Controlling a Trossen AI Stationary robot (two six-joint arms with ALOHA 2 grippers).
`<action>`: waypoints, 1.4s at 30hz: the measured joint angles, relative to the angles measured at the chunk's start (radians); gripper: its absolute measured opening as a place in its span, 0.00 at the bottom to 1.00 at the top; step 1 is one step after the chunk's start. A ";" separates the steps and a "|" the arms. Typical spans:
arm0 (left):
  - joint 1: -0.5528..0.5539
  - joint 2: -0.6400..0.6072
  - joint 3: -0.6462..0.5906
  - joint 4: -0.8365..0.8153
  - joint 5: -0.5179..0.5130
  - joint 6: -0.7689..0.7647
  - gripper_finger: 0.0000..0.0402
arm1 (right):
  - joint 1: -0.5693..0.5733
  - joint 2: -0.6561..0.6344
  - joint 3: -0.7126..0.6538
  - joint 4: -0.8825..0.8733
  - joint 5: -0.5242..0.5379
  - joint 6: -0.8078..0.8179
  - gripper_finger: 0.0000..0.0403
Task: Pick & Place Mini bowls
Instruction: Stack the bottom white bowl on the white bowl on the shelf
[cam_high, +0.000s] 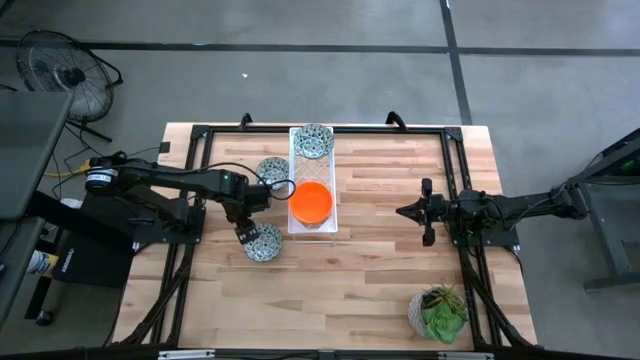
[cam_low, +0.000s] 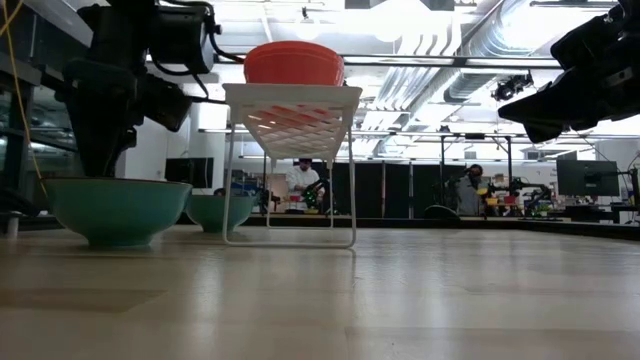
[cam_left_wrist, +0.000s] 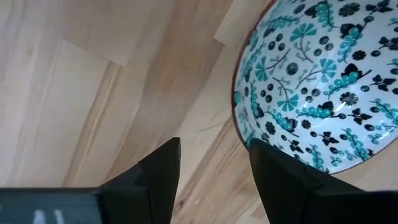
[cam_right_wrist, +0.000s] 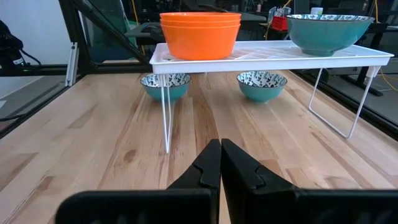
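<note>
A white lattice tray (cam_high: 298, 160) stands on wire legs at mid-table. It carries a stack of orange mini bowls (cam_high: 311, 202) and, at its far end, one patterned mini bowl (cam_high: 313, 142). Two more patterned bowls rest on the table left of the tray: one farther back (cam_high: 272, 171), one nearer (cam_high: 264, 242). My left gripper (cam_high: 245, 232) points down, open, at the left rim of the nearer bowl (cam_left_wrist: 323, 81); the gap between its fingers (cam_left_wrist: 214, 152) lies over bare wood just outside the bowl. My right gripper (cam_high: 405, 211) waits shut at the right, pointing level toward the tray. My left gripper has one fingertip (cam_left_wrist: 277, 171) right at the nearer patterned bowl's rim (cam_left_wrist: 239, 118), coming from above. The other finger (cam_left_wrist: 163, 168) stands over bare table outside the bowl. Whether the fingertip touches the rim I cannot tell. The bowl sits upright on the table.
A pale pot with a green plant (cam_high: 438, 312) stands near the front right corner. Black frame rails (cam_high: 200, 150) run along the table's left, right and far sides. Bare wood lies in front of the tray and between the tray and my right gripper.
</note>
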 joint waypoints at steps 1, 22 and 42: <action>0.000 0.000 0.000 -0.001 -0.001 0.000 0.47 | 0.000 0.000 0.000 0.000 0.000 0.000 0.00; -0.086 0.001 -0.001 0.038 -0.035 -0.101 0.47 | 0.000 0.000 0.000 0.000 0.000 0.000 0.00; -0.116 0.136 -0.001 0.066 -0.035 -0.070 0.36 | 0.000 0.000 0.000 -0.001 0.000 0.000 0.00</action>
